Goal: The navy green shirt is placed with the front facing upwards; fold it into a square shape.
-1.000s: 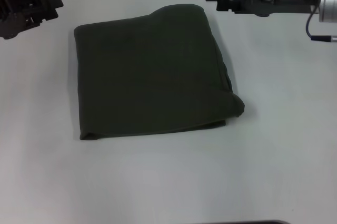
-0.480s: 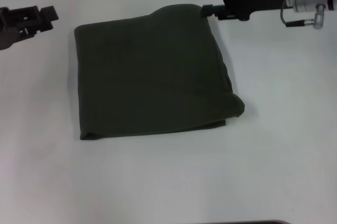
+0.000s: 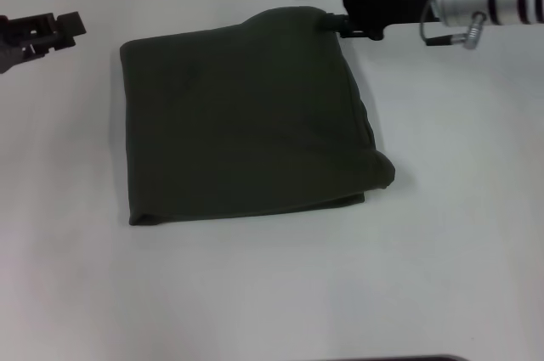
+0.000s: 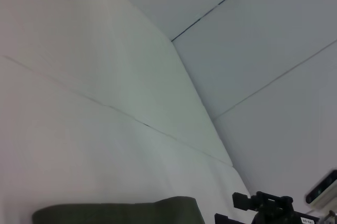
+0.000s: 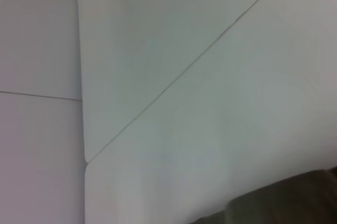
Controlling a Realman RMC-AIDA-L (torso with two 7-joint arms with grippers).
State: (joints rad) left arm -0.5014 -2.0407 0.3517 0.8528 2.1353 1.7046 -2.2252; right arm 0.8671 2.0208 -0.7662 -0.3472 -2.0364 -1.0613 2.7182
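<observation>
The shirt [image 3: 242, 115] lies folded, roughly square, mid-tabletop [image 3: 459, 251]. The right gripper [image 3: 323, 4], jaws apart and empty, hovers at its far right corner; left gripper [image 3: 59, 25] beyond its far left corner. Tidy the bulging right edge gently.

Looks like a lab or test room: plain white table [image 3: 255, 293] edge to edge, white panelled walls [image 4: 105, 50] with thin seams behind its far edge, no household furnishings anywhere

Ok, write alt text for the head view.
A dark green shirt, folded into a rough square, lies on a white table. The right gripper, jaws open, sits at its far right corner; the left gripper hovers beyond its far left corner.
</observation>
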